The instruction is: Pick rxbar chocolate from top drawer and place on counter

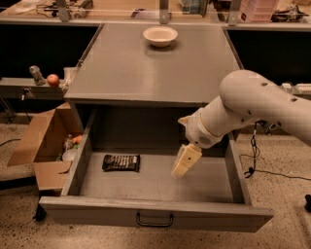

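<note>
The rxbar chocolate [121, 162] is a dark flat bar lying on the floor of the open top drawer [154, 212], at its left side. The drawer is pulled fully out, with its dark handle [154, 221] on the front panel. My gripper [184, 162] hangs inside the drawer near its middle, to the right of the bar and apart from it, pointing down. It holds nothing that I can see. The grey counter [146, 73] lies above the drawer.
A cream bowl [160, 35] stands at the back of the counter. A brown cardboard box [43, 141] with items in it sits on the floor left of the drawer. A cluttered workbench [121, 7] runs along the back. An apple [53, 80] rests on a shelf at left.
</note>
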You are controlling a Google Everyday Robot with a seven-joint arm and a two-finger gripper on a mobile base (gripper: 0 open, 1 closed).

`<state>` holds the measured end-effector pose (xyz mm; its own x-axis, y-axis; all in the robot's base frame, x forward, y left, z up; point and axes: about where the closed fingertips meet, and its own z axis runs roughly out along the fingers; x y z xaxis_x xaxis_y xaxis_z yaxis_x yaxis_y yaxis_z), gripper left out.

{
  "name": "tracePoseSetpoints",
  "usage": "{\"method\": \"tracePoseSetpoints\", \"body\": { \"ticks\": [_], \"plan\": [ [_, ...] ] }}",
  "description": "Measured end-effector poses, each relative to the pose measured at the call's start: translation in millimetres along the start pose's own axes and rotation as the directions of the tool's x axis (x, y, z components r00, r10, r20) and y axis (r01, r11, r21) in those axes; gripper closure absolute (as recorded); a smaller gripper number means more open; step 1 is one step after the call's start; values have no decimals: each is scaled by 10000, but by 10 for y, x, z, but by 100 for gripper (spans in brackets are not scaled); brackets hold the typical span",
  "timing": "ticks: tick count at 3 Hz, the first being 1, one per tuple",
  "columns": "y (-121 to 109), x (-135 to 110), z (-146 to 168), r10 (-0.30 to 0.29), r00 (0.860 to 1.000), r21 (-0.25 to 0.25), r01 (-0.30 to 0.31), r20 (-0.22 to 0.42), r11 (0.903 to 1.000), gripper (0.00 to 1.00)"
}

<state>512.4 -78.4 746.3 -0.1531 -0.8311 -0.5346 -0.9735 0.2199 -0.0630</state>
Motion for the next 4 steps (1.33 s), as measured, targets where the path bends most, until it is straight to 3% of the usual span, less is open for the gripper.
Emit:
{"method": "tracePoseSetpoints", "body": {
  "ticks": [1,3,4],
  "plan": [
    [-95,-71,331,-452,9990,210,451,47,9988,0],
    [-146,-309,1100,-1258,9892,-68,1266,758,9919,0],
    [-146,-309,1100,-1258,9892,-68,1267,758,9919,0]
  ]
}}
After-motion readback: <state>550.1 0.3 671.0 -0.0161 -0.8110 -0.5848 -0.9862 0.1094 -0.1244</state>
